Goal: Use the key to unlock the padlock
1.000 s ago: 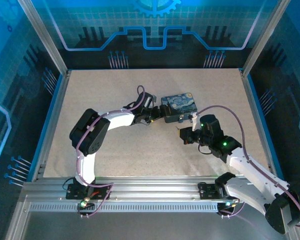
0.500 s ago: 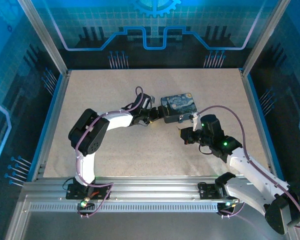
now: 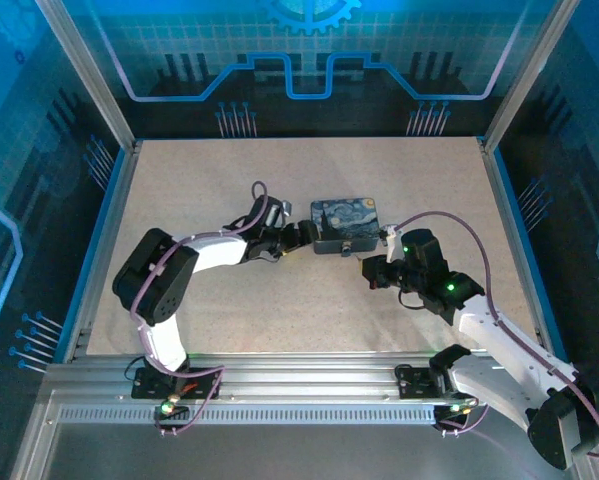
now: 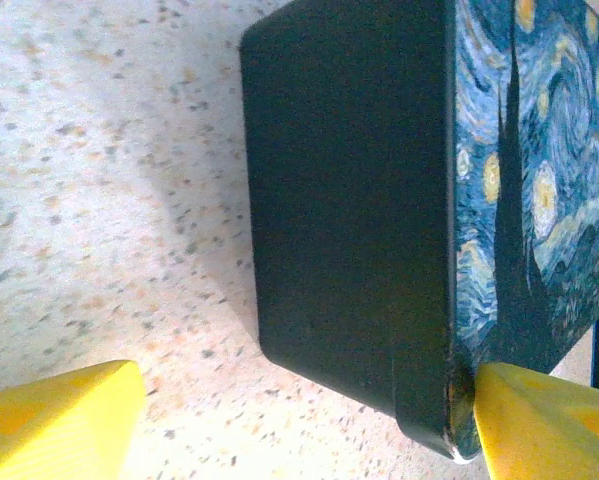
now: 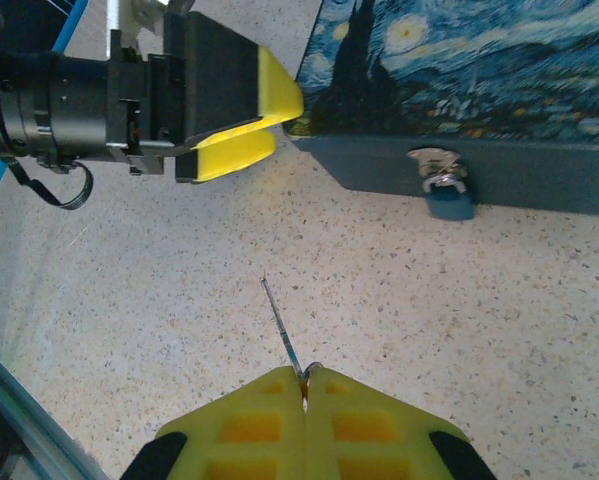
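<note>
The tiny padlock point(image 5: 447, 196), a dark bluish body under a silver shackle, hangs from the hasp on the front wall of the starry-night tin box point(image 5: 499, 60). My right gripper point(image 5: 305, 385) is shut on the key point(image 5: 281, 325), a thin sliver pointing up and left, well short of the padlock. My left gripper point(image 4: 304, 400) is open at the box's left end point(image 4: 349, 200). Its right finger point(image 4: 549, 425) touches the lid corner and its left finger point(image 4: 59, 425) stands apart on the table side. From above, the left gripper point(image 3: 301, 236) meets the box point(image 3: 344, 222) and the right gripper point(image 3: 369, 268) sits just below it.
The speckled table point(image 3: 229, 180) is ringed by a blue rim point(image 3: 104, 240) and glass walls. Purple cables loop over both arms. An aluminium rail point(image 3: 299, 385) runs along the near edge.
The left arm has drawn back to the left and lower, and the tin box has slid left and turned with it. The right gripper has stayed put, holding the key.
</note>
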`<action>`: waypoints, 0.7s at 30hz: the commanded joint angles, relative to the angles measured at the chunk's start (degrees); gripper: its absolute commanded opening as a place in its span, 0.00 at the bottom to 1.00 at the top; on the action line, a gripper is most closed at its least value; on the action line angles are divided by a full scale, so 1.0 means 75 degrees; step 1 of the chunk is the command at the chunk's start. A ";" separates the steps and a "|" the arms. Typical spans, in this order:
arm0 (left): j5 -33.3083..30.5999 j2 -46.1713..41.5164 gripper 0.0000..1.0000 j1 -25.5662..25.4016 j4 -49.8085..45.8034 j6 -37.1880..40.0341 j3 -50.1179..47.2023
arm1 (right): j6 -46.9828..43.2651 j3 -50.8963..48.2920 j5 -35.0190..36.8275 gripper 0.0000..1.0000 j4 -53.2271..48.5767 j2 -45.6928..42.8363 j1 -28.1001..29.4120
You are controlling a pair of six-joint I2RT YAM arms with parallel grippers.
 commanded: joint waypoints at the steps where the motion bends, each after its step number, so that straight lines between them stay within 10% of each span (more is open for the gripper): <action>1: -0.0381 -0.0202 0.86 0.0290 -0.0901 0.0347 -0.0537 | -0.0100 0.0114 -0.0124 0.00 -0.0137 -0.0039 -0.0117; 21: -0.0173 -0.1071 0.90 0.0917 -0.0864 0.0862 -0.0785 | -0.0029 0.0040 -0.0911 0.00 0.0333 0.0486 -0.0218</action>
